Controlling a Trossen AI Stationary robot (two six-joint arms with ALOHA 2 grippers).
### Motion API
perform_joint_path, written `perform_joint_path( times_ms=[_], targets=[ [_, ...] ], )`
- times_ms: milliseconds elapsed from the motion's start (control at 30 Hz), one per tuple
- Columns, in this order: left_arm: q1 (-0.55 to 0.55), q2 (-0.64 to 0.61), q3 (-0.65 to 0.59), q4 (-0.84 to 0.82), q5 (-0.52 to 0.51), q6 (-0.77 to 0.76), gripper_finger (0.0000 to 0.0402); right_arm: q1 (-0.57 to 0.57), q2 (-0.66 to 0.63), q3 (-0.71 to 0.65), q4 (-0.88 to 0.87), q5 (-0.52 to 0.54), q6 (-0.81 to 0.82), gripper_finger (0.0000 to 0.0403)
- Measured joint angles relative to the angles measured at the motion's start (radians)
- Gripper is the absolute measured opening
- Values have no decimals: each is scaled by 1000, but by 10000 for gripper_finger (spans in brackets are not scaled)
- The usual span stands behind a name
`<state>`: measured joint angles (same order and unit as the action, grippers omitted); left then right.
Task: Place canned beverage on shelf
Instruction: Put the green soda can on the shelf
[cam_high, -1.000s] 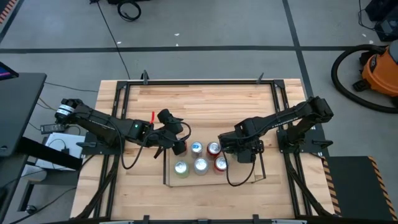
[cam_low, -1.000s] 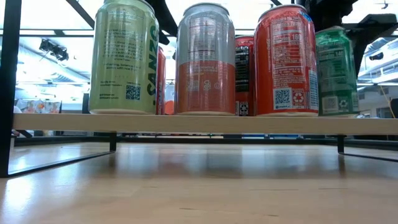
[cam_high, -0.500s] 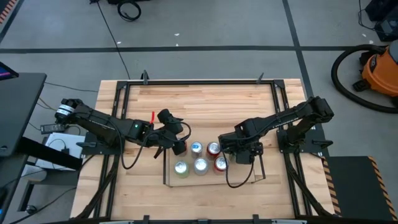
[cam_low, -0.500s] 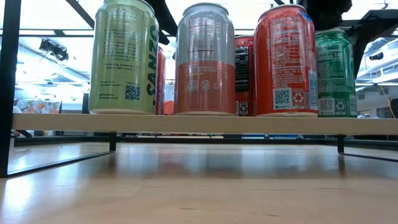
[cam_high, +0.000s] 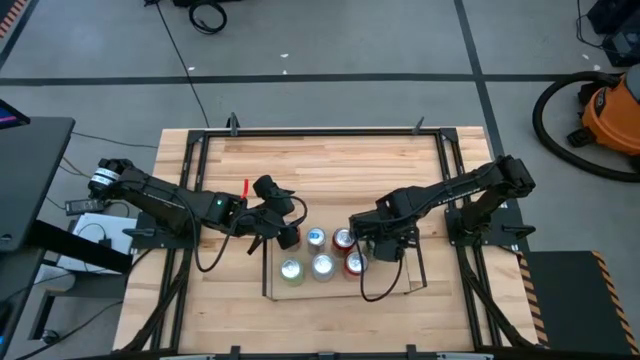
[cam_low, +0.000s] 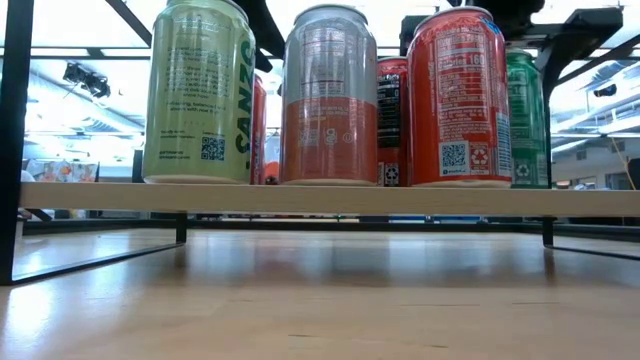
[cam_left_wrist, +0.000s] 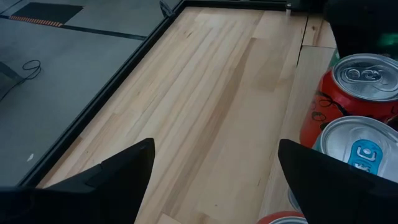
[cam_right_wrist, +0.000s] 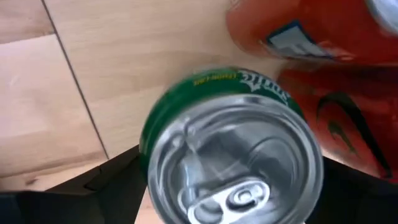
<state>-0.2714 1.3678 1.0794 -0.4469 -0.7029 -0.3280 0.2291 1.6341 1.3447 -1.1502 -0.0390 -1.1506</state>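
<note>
The shelf (cam_high: 267, 282) is a thin black frame with a pale wood floor (cam_low: 300, 197), near the table's middle. Several cans stand on it: a light green one (cam_low: 200, 95), a silver and orange one (cam_low: 330, 100) and a red one (cam_low: 460, 100) in the near row. My right gripper (cam_high: 384, 244) is open around a green can (cam_right_wrist: 230, 155) at the shelf's right part, just behind and to the right of the red can. My left gripper (cam_left_wrist: 214, 180) is open and empty over the shelf's far left corner (cam_high: 285, 233). My right gripper has the green can's upper side wall (cam_right_wrist: 149, 140) between the two open fingers (cam_right_wrist: 112, 186), one on each side. The fingers come from above, almost straight down. The can stands upright (cam_low: 527, 115), its bottom level with the shelf floor; whether it rests there, I cannot tell.
A larger black frame (cam_high: 205, 135) borders the tabletop. Bare wood lies at the table's far half (cam_high: 330, 170) and on the shelf floor to the right of the cans (cam_high: 405, 275). A cable (cam_high: 375, 292) hangs from my right arm over the shelf.
My right gripper has carried the green can a little toward the table's left, closer behind the red can. The can has stayed upright. The other cans have not moved.
</note>
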Motion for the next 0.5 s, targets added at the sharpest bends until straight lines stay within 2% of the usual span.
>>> perform_joint_path(
  times_ms=[367,500],
  targets=[
    [0,0,0,0,0,-2,352,1,-2,63,-120,144,37,351],
    [-1,0,0,-5,0,-3,352,-1,-2,128,-207,264,67,350]
  ],
)
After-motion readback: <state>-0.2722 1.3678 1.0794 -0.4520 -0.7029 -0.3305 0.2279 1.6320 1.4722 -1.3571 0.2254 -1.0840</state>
